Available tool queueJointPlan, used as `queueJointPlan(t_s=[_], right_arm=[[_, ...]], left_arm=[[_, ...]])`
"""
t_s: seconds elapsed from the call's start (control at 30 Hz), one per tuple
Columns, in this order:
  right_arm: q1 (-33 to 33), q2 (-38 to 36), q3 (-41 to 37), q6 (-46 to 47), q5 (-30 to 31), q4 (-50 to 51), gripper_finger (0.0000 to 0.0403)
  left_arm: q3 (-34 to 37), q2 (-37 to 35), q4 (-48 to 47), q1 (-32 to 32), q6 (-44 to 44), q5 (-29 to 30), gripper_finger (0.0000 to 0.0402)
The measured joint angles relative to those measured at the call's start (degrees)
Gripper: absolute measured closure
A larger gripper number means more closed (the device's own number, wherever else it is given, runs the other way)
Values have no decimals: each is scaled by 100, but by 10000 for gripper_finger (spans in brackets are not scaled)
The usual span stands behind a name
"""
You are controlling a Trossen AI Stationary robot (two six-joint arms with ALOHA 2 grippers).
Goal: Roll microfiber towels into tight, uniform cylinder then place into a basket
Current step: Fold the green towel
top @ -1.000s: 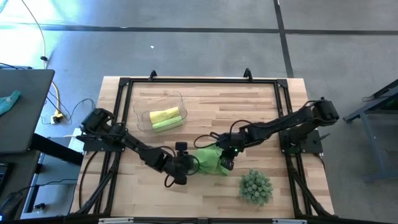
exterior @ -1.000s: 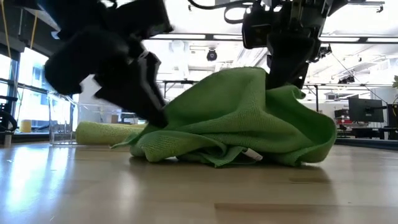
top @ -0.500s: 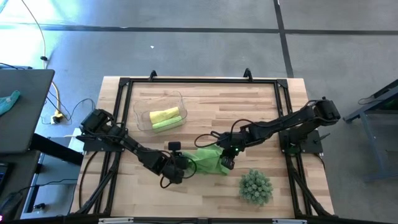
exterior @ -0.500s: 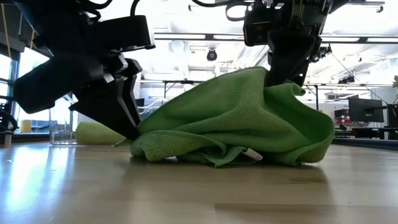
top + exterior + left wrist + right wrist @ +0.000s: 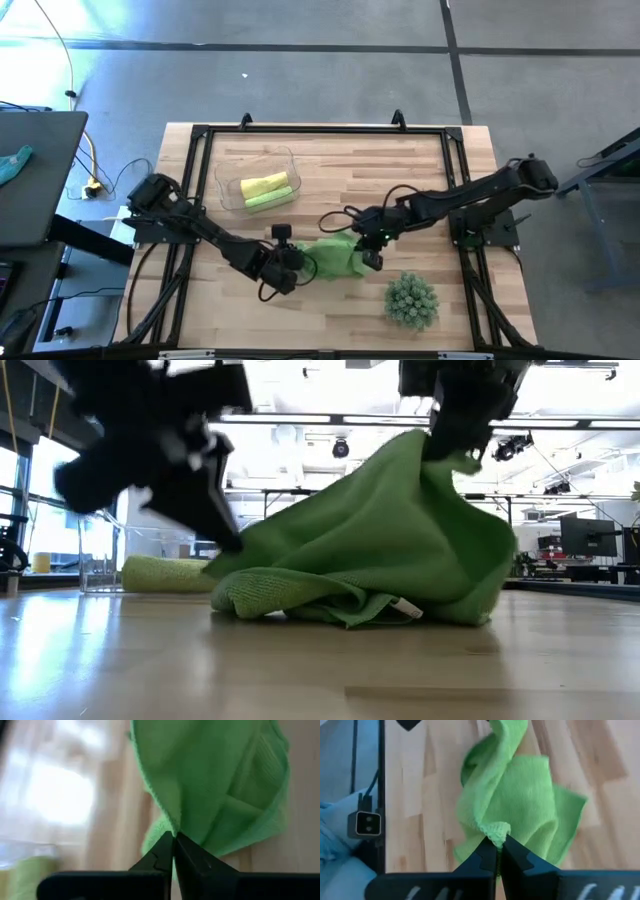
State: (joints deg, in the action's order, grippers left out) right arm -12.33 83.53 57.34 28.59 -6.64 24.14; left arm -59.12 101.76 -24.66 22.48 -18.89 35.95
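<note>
A lime green microfiber towel lies bunched at the table's middle, and its lower folds rest on the wood. My left gripper is shut on its left side. My right gripper is shut on its right side and holds that part up as a peak. The clear basket stands at the far left. A rolled yellow towel and a rolled green towel lie in it. My left gripper pinches the towel's left edge between its two fingertips, slanting down from the table's left side. The cloth runs up from there toward the raised peak, fairly taut. My right gripper pinches a corner of the towel between its fingertips, slanting down from the right. That corner is lifted clear, and the cloth hangs below it down to the table.
A spiky green ball-shaped plant stands near the front edge, right of the towel. A black frame runs around the tabletop. Bare wood lies between the basket and the towel and along the far right.
My left gripper has shut on the towel's left edge. My right gripper has risen with its corner. The towel's right part has been drawn up into a taller, tauter peak, while its lower folds stay on the table.
</note>
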Motion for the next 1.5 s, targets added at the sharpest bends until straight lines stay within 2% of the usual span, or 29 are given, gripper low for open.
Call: queueJointPlan(t_s=[0.27, 0.43, 0.63, 0.73, 0.87, 0.97, 1.13, 1.33, 1.5], right_arm=[[-272, -368, 55, -1488, 603, 300, 403], [-376, -329, 818, -2058, 1428, 1722, 403], [-421, -162, 1842, -2547, 2489, 3473, 403], [-421, -101, 2148, -3128, 3181, 3915, 403], [-397, -101, 2455, -4071, 4478, 4209, 403], [-379, -107, 2756, -4572, 5358, 4335, 403], [-379, -107, 3138, -5354, 6399, 4344, 403], [-379, -107, 3348, -5461, 6469, 4348, 403], [-605, -106, 3348, -5403, 6190, 4357, 403]], left_arm=[[-852, -709, -1373, -34, 4, 918, 400], [-1363, -1159, -2286, -37, 70, 1375, 401], [-1937, -1430, -2733, -129, 786, 1781, 401], [-2191, -1444, -2977, -306, 1297, 2114, 401], [-2488, -1432, -2990, -601, 2200, 3052, 401], [-2764, -1437, -2958, -801, 2702, 3450, 401], [-3221, -1464, -2947, -999, 3237, 3544, 401], [-3607, -1465, -2951, -1025, 3687, 3520, 401], [-3697, -1465, -2960, -799, 3083, 2706, 401]])
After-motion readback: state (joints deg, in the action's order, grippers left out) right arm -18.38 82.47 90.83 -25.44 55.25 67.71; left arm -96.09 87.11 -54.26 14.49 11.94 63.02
